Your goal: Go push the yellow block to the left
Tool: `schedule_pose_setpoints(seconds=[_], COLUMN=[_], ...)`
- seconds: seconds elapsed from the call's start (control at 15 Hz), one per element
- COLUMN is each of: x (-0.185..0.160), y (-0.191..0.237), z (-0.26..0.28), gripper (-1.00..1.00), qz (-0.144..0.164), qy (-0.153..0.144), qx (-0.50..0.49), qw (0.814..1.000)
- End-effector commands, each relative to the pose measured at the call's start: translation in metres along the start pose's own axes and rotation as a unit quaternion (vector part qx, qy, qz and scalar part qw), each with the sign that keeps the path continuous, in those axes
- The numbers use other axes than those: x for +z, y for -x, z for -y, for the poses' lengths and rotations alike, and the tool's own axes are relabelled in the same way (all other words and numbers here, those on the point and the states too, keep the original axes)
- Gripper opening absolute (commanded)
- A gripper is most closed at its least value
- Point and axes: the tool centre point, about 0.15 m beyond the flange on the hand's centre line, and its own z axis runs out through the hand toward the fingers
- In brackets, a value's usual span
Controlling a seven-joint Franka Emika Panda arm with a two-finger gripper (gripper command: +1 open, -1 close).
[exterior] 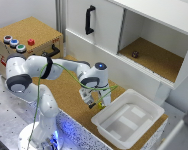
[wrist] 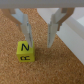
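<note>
Exterior view: yellow block (exterior: 100, 105) is just a speck half-hidden under the gripper (exterior: 95, 104), finger spacing unreadable. Small dark object (exterior: 135, 54) in the open cupboard (exterior: 155, 57) is too blurry to identify. Wrist view crops the white tray (wrist: 73, 30).

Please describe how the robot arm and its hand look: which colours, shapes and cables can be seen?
The arm is white, built of rounded segments with dark grey joint rings. A thin green cable runs along it. A small blue light glows near the wrist. The hand has two slim, pale grey fingers that narrow toward their tips.
</note>
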Motion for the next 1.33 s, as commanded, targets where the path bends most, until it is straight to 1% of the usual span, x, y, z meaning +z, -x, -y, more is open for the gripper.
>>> schedule_pose_setpoints(seconds=[0.0, 0.07, 0.27, 0.33, 0.47, 0.73, 1.07, 1.27], x=[0.037, 0.039, 0.05, 0.056, 0.064, 0.077, 0.068, 0.06], y=[0.001, -0.001, -0.012, -0.016, -0.021, -0.024, -0.03, -0.02], z=[-0.005, -0.003, -0.003, -0.005, -0.008, 0.004, 0.034, 0.043], gripper=[-1.0, -1.0, -1.0, -1.0, -1.0, -1.0, -1.0, -1.0], qz=[-0.021, -0.027, -0.029, -0.027, -0.018, -0.003, -0.005, 0.002], qy=[0.033, 0.033, 0.03, 0.035, 0.033, 0.023, 0.004, -0.002], qx=[-0.002, 0.0, 0.012, 0.013, 0.022, 0.02, 0.005, -0.004], qw=[0.999, 0.999, 0.999, 0.999, 0.999, 1.0, 1.0, 1.0])
